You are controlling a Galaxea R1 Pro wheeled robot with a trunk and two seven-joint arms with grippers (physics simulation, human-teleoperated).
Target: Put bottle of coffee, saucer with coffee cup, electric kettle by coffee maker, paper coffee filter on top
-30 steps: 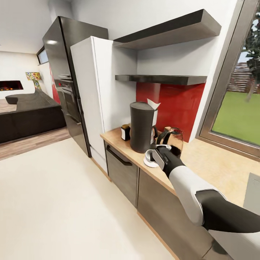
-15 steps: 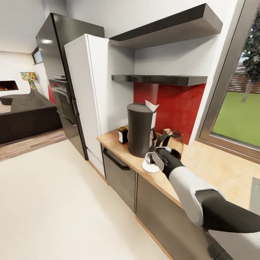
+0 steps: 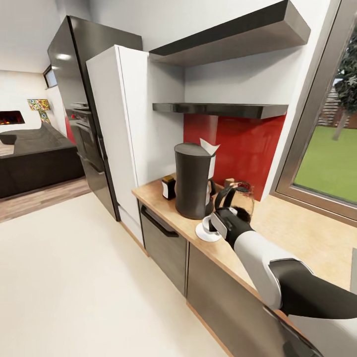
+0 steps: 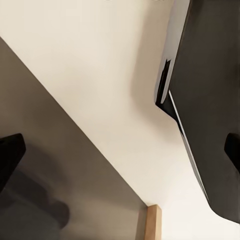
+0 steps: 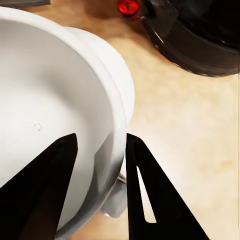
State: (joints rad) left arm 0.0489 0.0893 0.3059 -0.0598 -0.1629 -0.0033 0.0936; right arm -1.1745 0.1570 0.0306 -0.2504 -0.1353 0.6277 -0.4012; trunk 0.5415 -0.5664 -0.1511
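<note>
Lowered since a second ago, the right gripper (image 3: 214,224) now has the cup (image 3: 208,225) down over the saucer (image 3: 204,234); the camera has also swung, shifting the whole scene.

1. Countertop (image 3: 297,238): carries the whole group near its left end.
2. Shelf (image 3: 218,108): dark slab above the red backsplash.
3. Maker (image 3: 192,187): upright, with the white filter (image 3: 210,148) at its top.
4. Kettle (image 3: 234,198): just right of the maker, behind the gripper.
5. Bottle (image 3: 169,187): just left of the maker.
6. Saucer: in front of the maker, close to the counter edge.
7. Cup (image 5: 55,115): its wall is clamped between the two black fingers (image 5: 150,200), one inside the rim, one outside.

Left gripper: fingertips (image 4: 9,155) spread wide, nothing between them.
</note>
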